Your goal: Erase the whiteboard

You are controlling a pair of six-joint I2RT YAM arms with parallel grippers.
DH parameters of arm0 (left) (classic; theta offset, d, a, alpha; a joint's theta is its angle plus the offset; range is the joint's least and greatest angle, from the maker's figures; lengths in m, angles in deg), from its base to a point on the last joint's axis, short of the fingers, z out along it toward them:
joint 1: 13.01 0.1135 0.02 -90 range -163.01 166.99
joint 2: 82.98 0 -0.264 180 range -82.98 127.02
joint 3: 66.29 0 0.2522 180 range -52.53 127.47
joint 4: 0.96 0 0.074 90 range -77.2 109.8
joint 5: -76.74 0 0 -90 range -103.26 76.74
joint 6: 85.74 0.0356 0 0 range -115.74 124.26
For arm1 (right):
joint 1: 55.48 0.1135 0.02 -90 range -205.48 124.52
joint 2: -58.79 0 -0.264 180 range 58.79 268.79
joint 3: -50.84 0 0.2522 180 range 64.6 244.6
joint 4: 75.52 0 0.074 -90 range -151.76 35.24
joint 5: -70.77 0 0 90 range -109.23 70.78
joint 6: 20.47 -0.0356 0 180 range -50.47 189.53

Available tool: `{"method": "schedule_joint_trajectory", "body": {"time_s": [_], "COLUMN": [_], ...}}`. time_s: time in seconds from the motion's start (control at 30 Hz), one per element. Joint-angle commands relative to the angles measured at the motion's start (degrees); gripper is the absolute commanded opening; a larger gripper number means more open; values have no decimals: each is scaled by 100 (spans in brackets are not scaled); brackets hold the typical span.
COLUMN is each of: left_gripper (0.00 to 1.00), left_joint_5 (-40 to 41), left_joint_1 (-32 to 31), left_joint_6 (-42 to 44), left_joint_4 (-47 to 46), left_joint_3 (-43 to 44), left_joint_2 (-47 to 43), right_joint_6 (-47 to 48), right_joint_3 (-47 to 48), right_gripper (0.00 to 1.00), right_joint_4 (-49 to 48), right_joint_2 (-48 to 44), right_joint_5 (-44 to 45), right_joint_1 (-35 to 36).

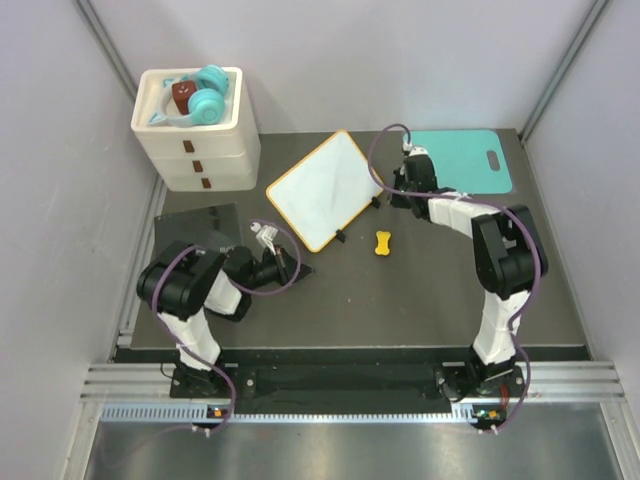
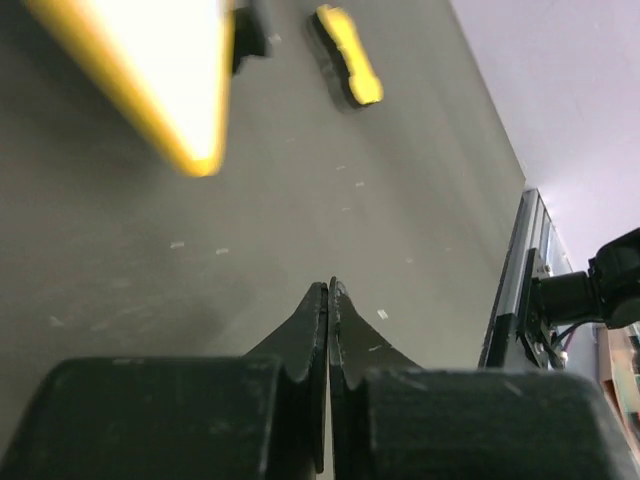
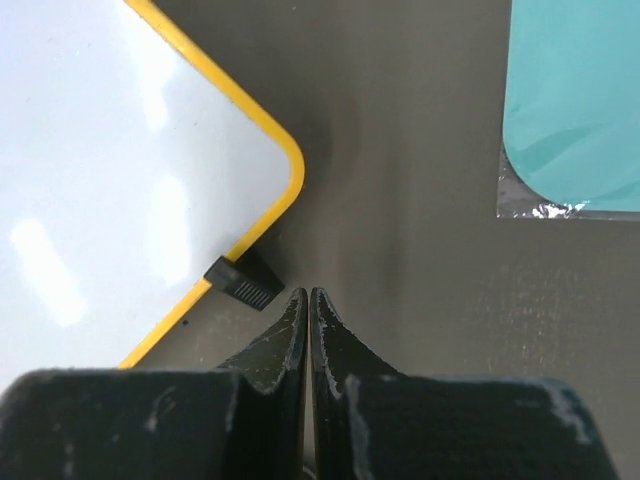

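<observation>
2 closed, empty pairs: left fingers (image 2: 305,335) near the whiteboard (image 1: 325,190), right fingers (image 3: 285,335) just beside its foot.

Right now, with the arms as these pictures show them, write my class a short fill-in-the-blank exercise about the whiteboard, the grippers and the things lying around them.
1. The whiteboard has a thin ___ frame.
2. The left gripper and the right gripper both have their jaws ___.
3. Seen from above, the teal mat lies to the whiteboard's ___.
4. The small yellow piece beside the whiteboard is held by ___ gripper.

Missing words: yellow; shut; right; neither.
</observation>
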Motion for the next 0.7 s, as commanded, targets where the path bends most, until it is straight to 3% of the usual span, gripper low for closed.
{"method": "schedule_joint_trajectory", "body": {"time_s": [0.0, 0.07, 0.1, 0.13, 0.3, 0.53, 0.67], "left_gripper": [0, 0, 0, 0, 0, 0, 0], "left_joint_5": [1718, 2775, 3807, 4078, 4573, 5012, 5820], "left_joint_1": [-911, -1502, -2079, -2267, -2436, -2515, -2550], "left_joint_6": [710, 1396, 1546, 1583, 1276, 1232, 880], "left_joint_4": [780, 2165, 2833, 3057, 3497, 4570, 5308], "left_joint_3": [-227, 123, 238, 430, 879, 1723, 2128], "left_joint_2": [-1239, -2022, -2163, -2234, -1674, -1251, -1058], "right_joint_6": [-119, -155, -181, -199, -260, -357, -322], "right_joint_3": [357, 445, 471, 524, 700, 884, 1140], "right_gripper": [0, 0, 0, 0, 0, 0, 0], "right_joint_4": [-4, 31, 31, 40, -153, -118, 49], "right_joint_2": [305, 402, 507, 551, 806, 886, 1088], "right_joint_5": [221, 239, 248, 222, -384, -174, -577], "right_joint_1": [-86, -86, -86, -86, -77, -77, -77]}}
